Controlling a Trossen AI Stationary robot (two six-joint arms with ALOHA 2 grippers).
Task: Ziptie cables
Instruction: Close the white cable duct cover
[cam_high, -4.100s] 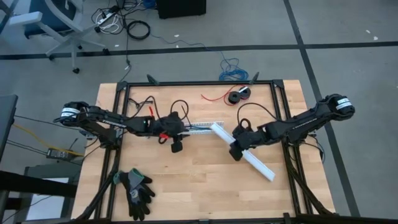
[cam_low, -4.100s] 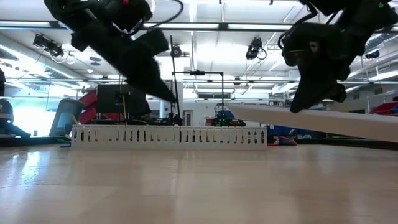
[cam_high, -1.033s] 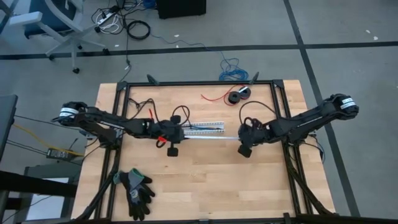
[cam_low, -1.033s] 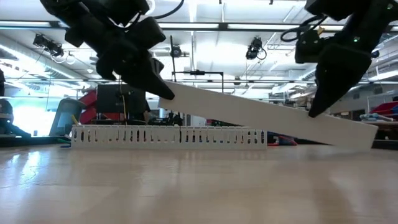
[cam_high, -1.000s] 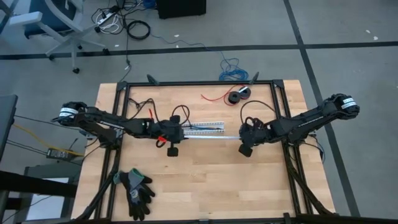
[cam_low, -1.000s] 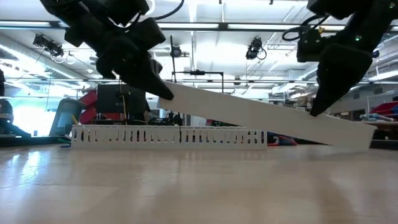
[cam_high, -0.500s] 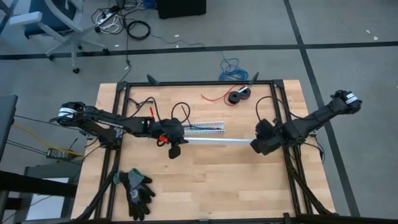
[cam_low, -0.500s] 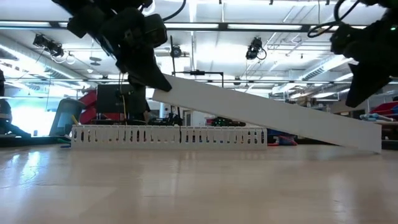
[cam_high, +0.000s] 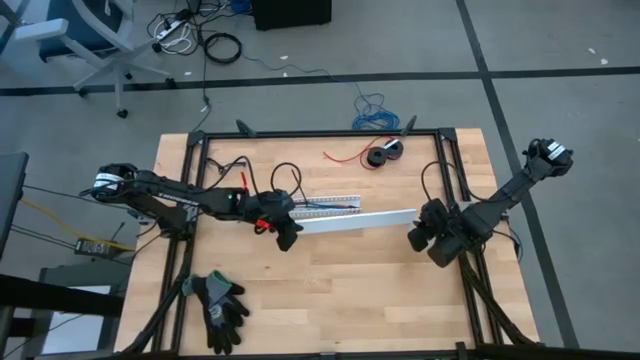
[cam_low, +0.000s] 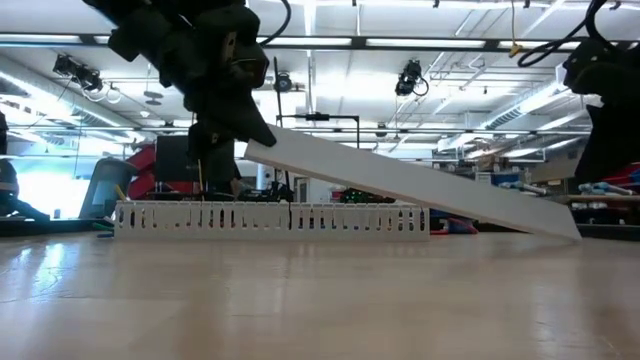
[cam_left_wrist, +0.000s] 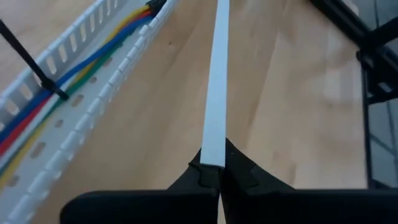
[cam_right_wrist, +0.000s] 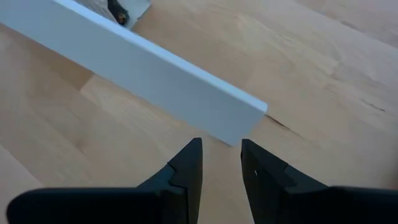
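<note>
Holding one end of the long flat white plastic cover strip (cam_high: 355, 221), the left pincer (cam_left_wrist: 213, 176) has its fingers pinched tight on the strip's edge, just beside the white slotted plastic cable tray (cam_high: 330, 204) on the pale wooden counter (cam_high: 330, 290). A second ago the right pincer (cam_right_wrist: 219, 163) gripped the strip's other end; now it has let go and pulled back toward the counter's right edge, its fingers parted and empty, just short of the free end. In the low view the strip slopes down from the left pincer to rest its far end on the counter. The cables (cam_left_wrist: 68, 81), a bundle of thin blue, yellow, red and green wires, lie inside the tray with a thin black zip tie (cam_left_wrist: 31, 62) crossing them. My judgement is that the tying is likely done and the lid now has to be carried single-handed, so seating it squarely over the tray may prove awkward
</note>
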